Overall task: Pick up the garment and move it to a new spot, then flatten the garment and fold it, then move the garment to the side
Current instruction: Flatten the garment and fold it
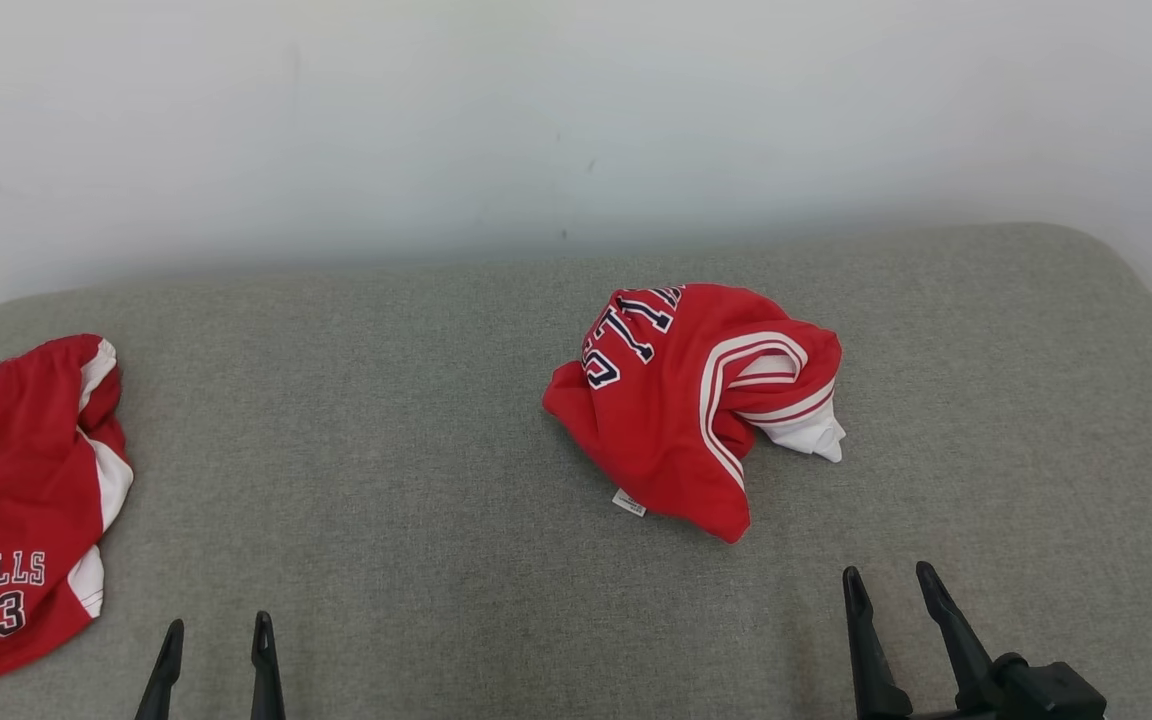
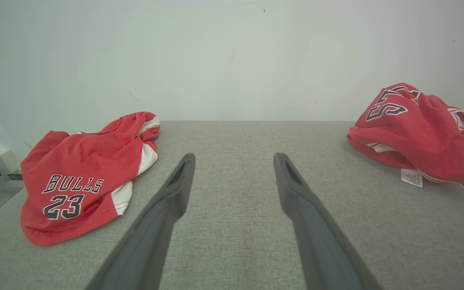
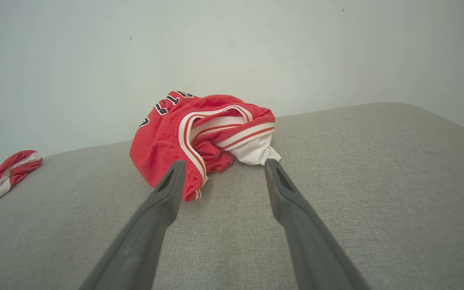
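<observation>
Head view, two red garments, jersey (image 1: 681, 405) centre, shorts (image 1: 21, 500) left, left end effector (image 1: 218, 620), right end effector (image 1: 886, 568), both released

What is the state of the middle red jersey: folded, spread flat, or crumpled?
Crumpled. The red jersey lies bunched in a heap on the grey surface, its lettering twisted.
</observation>
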Controlling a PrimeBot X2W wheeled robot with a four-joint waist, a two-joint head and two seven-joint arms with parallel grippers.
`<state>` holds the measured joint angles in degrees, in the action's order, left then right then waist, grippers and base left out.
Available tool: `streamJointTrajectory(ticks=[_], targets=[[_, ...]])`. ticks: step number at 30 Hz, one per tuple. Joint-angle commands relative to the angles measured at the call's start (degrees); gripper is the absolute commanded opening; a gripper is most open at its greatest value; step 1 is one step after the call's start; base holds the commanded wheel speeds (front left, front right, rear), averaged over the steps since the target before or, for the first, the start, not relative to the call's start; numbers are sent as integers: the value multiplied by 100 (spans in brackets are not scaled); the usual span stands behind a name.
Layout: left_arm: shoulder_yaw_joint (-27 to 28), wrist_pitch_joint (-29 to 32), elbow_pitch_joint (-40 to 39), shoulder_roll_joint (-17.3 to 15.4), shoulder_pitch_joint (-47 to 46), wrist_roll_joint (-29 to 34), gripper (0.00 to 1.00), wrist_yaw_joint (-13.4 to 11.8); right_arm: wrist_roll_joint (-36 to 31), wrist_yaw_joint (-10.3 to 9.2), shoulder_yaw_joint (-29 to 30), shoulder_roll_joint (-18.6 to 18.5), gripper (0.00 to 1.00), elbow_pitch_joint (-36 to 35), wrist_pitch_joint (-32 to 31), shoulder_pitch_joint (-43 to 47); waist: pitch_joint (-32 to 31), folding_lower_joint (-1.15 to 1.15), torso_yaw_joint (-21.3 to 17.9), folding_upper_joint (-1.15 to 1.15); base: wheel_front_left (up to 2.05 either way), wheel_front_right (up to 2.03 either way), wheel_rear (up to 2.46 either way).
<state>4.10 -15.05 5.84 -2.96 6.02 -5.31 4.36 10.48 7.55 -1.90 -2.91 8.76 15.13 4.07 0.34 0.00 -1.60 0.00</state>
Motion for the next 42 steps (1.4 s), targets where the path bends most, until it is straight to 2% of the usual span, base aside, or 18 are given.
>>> streamJointTrajectory(ticks=[1,13,42], targets=[[-6,-20,-12,12,88,-9,100,-27,18,-12,3,5,100,13,3,49,6,0,4,0,0,0,0],[-65,-20,-59,12,88,-34,100,-128,59,-12,-16,5,100,-13,3,55,11,0,20,0,0,0,0],[-66,-20,-107,12,163,4,100,-158,66,-12,-35,6,100,16,3,58,7,0,-8,0,0,0,0]])
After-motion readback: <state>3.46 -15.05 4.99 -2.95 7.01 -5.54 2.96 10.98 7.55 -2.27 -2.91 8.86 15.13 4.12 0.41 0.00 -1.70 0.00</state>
